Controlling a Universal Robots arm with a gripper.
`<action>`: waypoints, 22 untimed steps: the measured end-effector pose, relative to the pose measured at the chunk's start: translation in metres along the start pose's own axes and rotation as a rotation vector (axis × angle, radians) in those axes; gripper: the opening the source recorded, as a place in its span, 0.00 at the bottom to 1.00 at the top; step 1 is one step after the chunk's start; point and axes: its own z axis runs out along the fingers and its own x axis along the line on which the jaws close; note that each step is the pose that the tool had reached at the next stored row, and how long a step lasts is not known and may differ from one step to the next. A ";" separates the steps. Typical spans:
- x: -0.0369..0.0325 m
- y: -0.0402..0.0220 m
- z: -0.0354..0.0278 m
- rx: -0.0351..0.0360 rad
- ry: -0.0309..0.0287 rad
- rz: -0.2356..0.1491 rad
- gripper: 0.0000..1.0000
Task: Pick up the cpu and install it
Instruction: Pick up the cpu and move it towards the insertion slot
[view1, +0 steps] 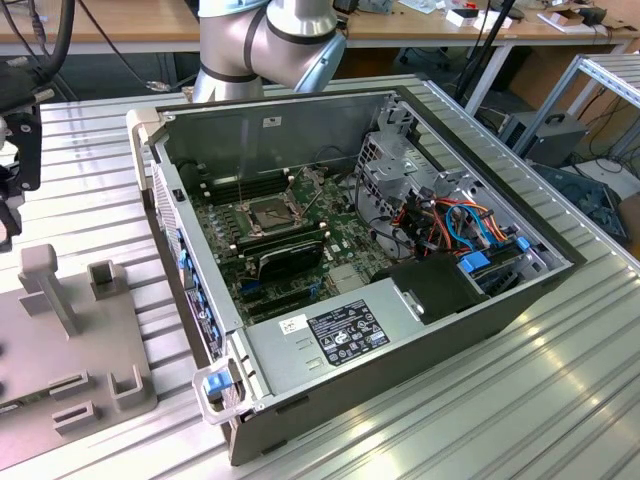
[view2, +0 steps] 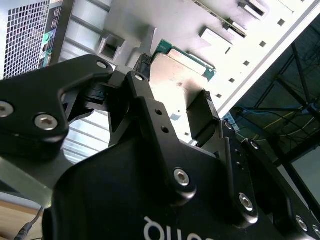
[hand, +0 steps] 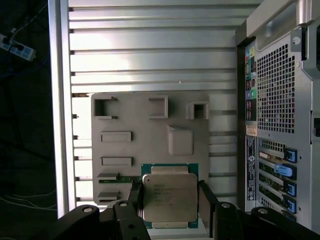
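The cpu (hand: 170, 197) is a flat square chip with a dull silver top and a green rim. It sits between the two black fingers (hand: 136, 197) of my gripper (hand: 170, 201), which is shut on its opposite edges. Below it lies the grey fixture plate (hand: 150, 130), and the chip looks lifted off that plate. In the second wrist view the cpu (view2: 182, 82) shows side-on, clamped in the gripper (view2: 177, 87). In the exterior view the motherboard socket (view1: 268, 213) stands with its metal frame up and a dark centre, inside the open computer case (view1: 190, 250).
The grey fixture plate (view1: 60, 340) with raised blocks lies at the exterior view's left, beside the case. A grey power-supply box (view1: 330, 335) fills the case's near side, with a drive cage and cables (view1: 460, 225) at the right. The case's rear panel (hand: 280, 100) stands close by.
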 end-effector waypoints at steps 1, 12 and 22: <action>-0.0013 0.0000 0.0001 -0.0001 -0.0001 0.000 0.54; -0.0046 0.0001 0.0000 0.0000 0.0000 0.000 0.54; -0.0119 0.0003 0.0001 -0.0001 -0.0001 0.000 0.54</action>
